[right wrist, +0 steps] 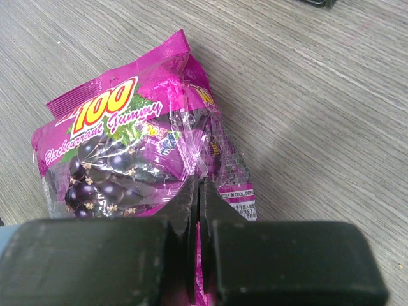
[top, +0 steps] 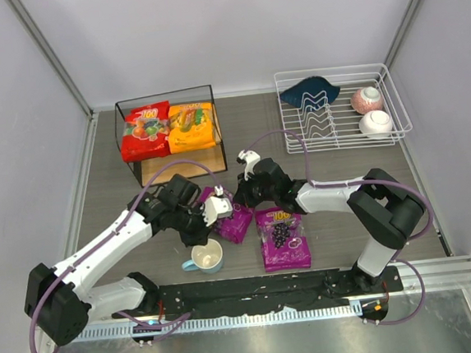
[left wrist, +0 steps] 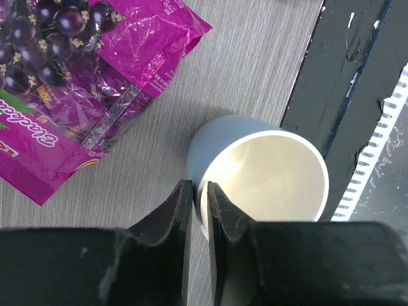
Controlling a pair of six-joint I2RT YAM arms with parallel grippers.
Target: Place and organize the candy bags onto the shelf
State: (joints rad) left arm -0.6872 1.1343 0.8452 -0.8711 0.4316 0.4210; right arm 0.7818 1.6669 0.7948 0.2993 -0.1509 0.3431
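The shelf (top: pixel 182 164) stands at the back left. A red candy bag (top: pixel 145 129) and an orange-yellow candy bag (top: pixel 191 124) lie side by side on its top board. One purple candy bag (top: pixel 236 221) sits between my two grippers, and the other (top: pixel 283 237) lies flat to its right. My right gripper (top: pixel 247 194) (right wrist: pixel 199 182) is shut and empty, its tips just over a purple bag (right wrist: pixel 121 153). My left gripper (top: pixel 214 211) (left wrist: pixel 196 186) is slightly open and empty, its tips over the rim of a blue cup (left wrist: pixel 261 175). A purple bag (left wrist: pixel 70 83) lies beside the cup.
The blue cup (top: pixel 207 257) stands near the front, just ahead of the black base rail (top: pixel 262 291). A white wire dish rack (top: pixel 340 126) at the back right holds a dark blue cloth (top: pixel 309 92) and two bowls (top: pixel 366 99) (top: pixel 375 123). White walls enclose the table.
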